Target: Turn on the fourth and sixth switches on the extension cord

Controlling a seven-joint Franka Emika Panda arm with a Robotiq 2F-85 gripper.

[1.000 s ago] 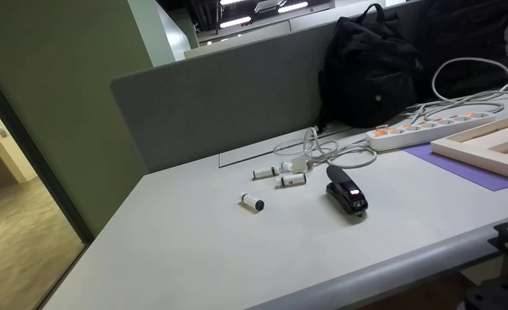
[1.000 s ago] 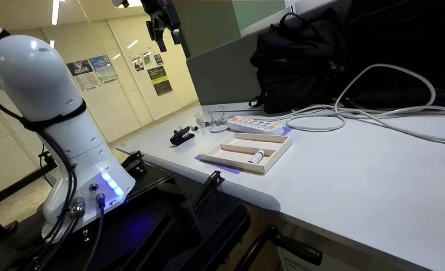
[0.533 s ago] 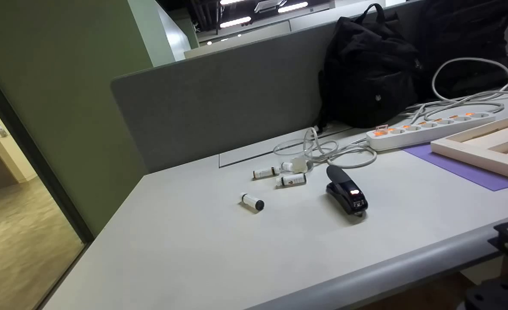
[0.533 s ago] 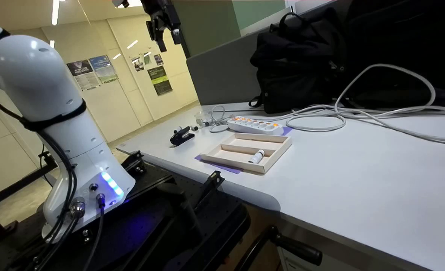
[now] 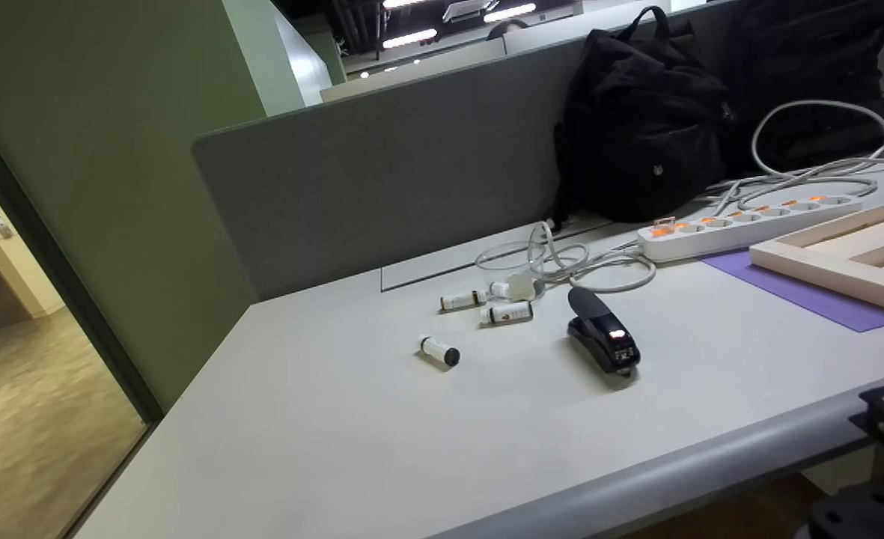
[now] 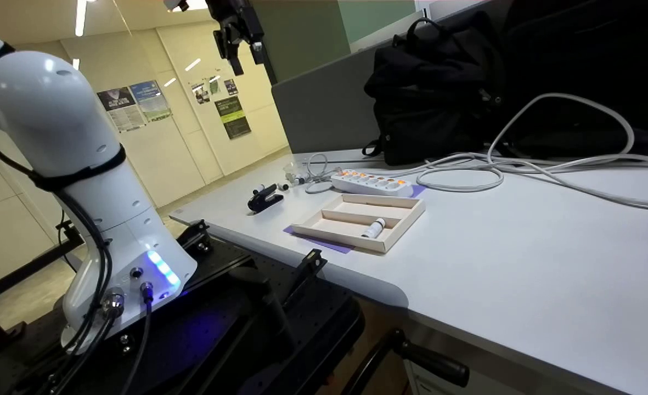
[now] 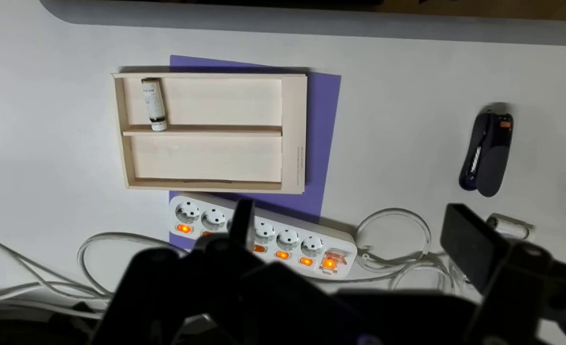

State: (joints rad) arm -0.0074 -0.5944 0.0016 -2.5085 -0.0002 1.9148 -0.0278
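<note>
My gripper hangs high over the desk, its two jaws spread wide apart. Farthest left I see a lone small bottle on its side; more bottles lie a little farther off and to the right, near loops of pale cable. Next comes a black stapler, nearer to the desk's front edge. Right of that, toward the far side, lies the extension cord, set at a slant, its right part over a purple sheet. At its left end a switch under a clear flap glows orange, and so do the two beside it and the one at the right end; two between look duller, and one is hidden behind my finger. Just beside it on the near side, a pale tray sits on the sheet; a labelled bottle lies at the right end of its near compartment, cap toward the divider. On the cord's far side stands a black backpack, and farthest right a long white cable arches up.
</note>
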